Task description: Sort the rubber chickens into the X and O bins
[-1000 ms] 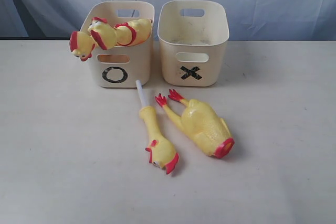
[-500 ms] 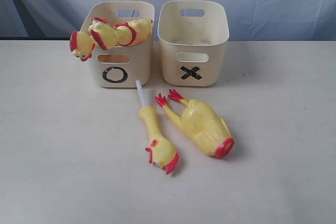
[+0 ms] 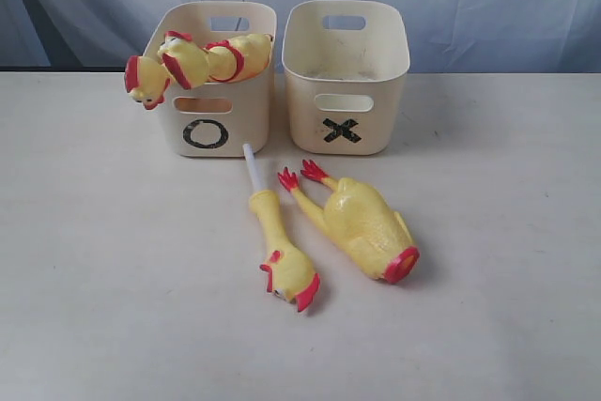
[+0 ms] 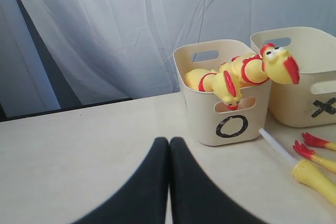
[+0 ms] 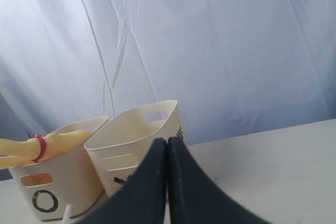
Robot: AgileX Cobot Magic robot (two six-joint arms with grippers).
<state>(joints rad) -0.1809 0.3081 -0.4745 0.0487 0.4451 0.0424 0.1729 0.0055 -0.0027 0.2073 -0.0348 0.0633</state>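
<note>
Fingers (image 4: 152,182) of the left gripper (image 4: 169,141) are pressed tight together, with nothing between them. The right gripper (image 5: 167,142) looks just the same, squeezed closed on nothing. Neither one touches a toy.

Past the left gripper stands the O bin (image 3: 249,124) on the table (image 3: 113,307). Two whole chickens (image 3: 202,58) lie in it. Their heads hang out over its front rim, on the side away from the X bin (image 3: 300,110). The two bins stand side by side, just apart, at the back of the table.

In front of the X bin lies the body (image 3: 362,223), flat on the table. Its red feet point at the bin. Just beside it, on the O side, lies the head piece (image 3: 277,241). Its white stick (image 3: 252,164) points back at the O bin, and the head points the other way. The body and the head piece are near each other, but I cannot tell if they touch.

A pale curtain (image 3: 488,7) hangs behind the bins.
</note>
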